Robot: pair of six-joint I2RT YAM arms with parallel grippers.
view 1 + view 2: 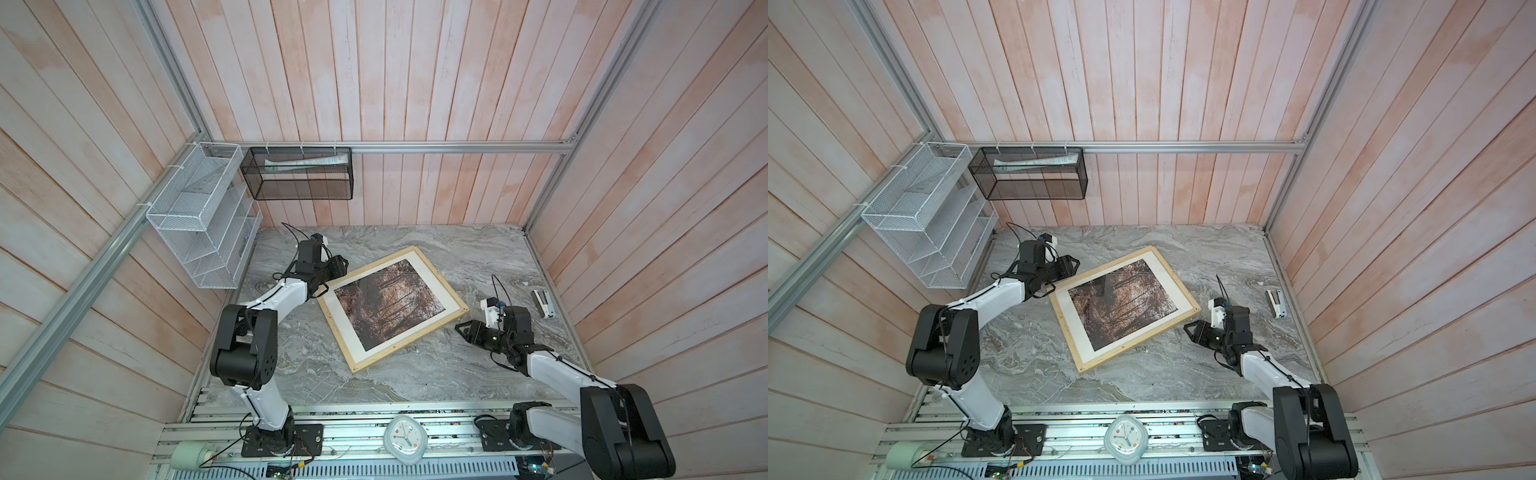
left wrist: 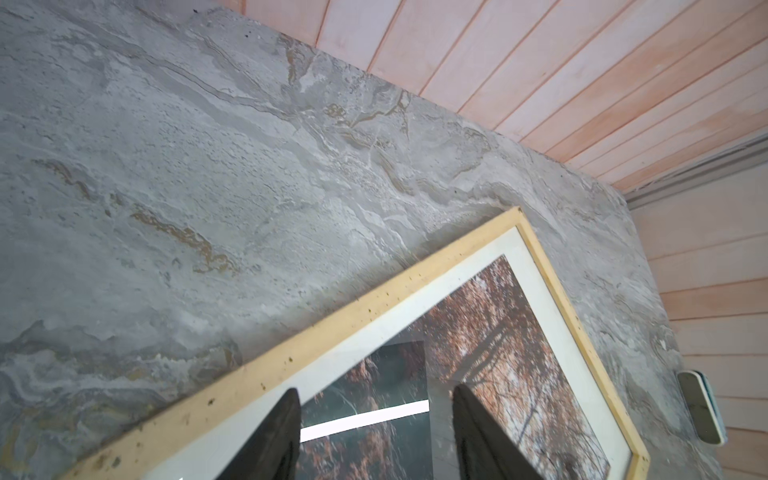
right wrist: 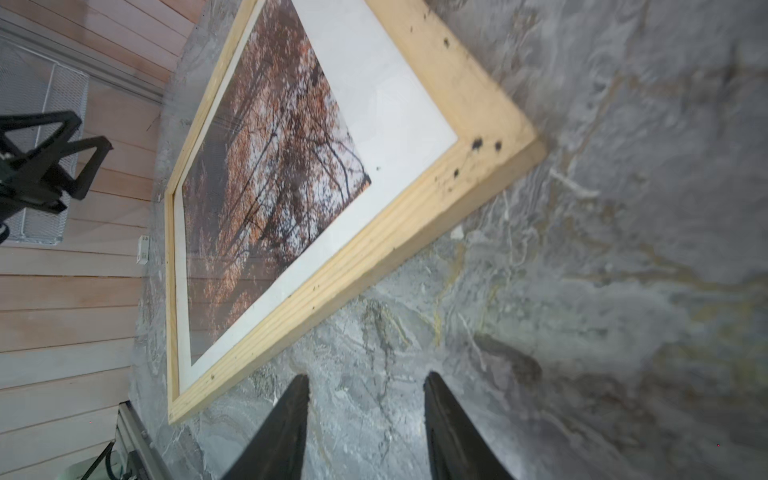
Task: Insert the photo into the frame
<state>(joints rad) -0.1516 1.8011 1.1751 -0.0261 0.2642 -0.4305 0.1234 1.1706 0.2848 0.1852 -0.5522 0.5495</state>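
Observation:
The frame (image 1: 409,341) (image 1: 1140,340) of pale wood lies flat and turned at an angle on the marble table in both top views. Inside it sits the photo (image 1: 388,305) (image 1: 1121,305) of autumn trees, face up, with a white border around it. My left gripper (image 1: 343,266) (image 1: 1075,264) hovers open at the frame's far left corner; in the left wrist view its fingers straddle the photo (image 2: 498,332) just inside the frame (image 2: 332,328). My right gripper (image 1: 459,328) (image 3: 366,376) stands open over bare marble, just off the frame's right corner (image 3: 374,249), holding nothing.
A small white device (image 1: 542,303) lies near the table's right edge. A white wire rack (image 1: 199,220) and a black mesh basket (image 1: 297,172) hang on the back left walls. A white clock (image 1: 404,444) rests on the front rail.

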